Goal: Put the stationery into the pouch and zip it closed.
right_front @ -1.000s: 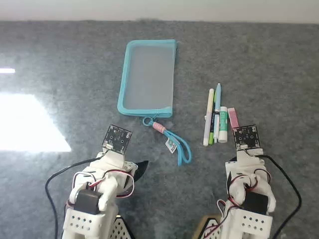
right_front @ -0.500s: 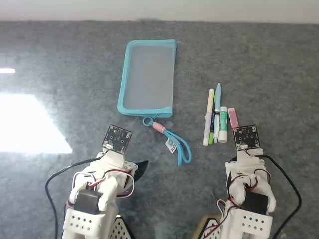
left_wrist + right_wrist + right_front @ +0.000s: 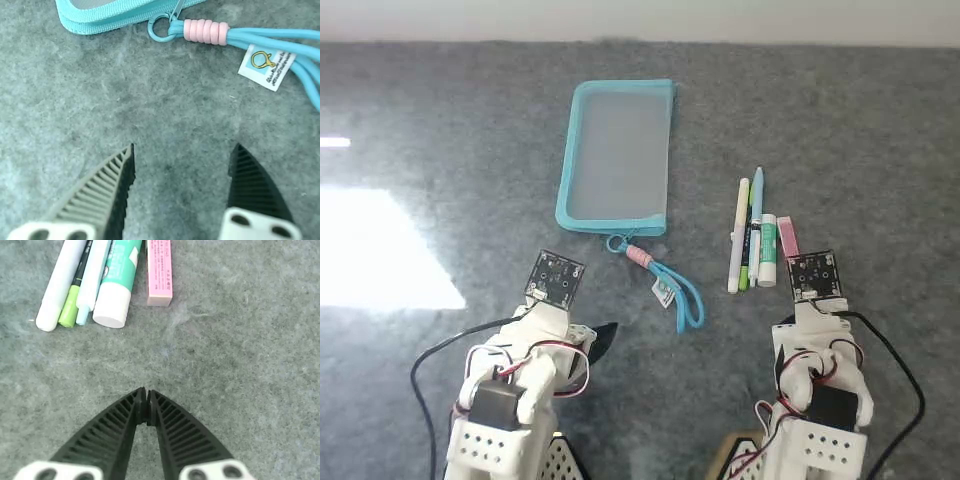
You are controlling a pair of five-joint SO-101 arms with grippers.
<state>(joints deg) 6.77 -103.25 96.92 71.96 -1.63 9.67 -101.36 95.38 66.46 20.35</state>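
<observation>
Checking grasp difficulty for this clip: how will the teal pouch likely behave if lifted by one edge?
The pouch lies flat and thin with a translucent panel, so it probably sags and weighs little. Its cord loop is tied to the zip ring, so it would likely trail behind.

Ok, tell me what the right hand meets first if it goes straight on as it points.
Most likely the near end of the eraser: the shut right hand points at its edge nearest the glue stick, with bare mat before it. It might slip between the two instead.
</observation>
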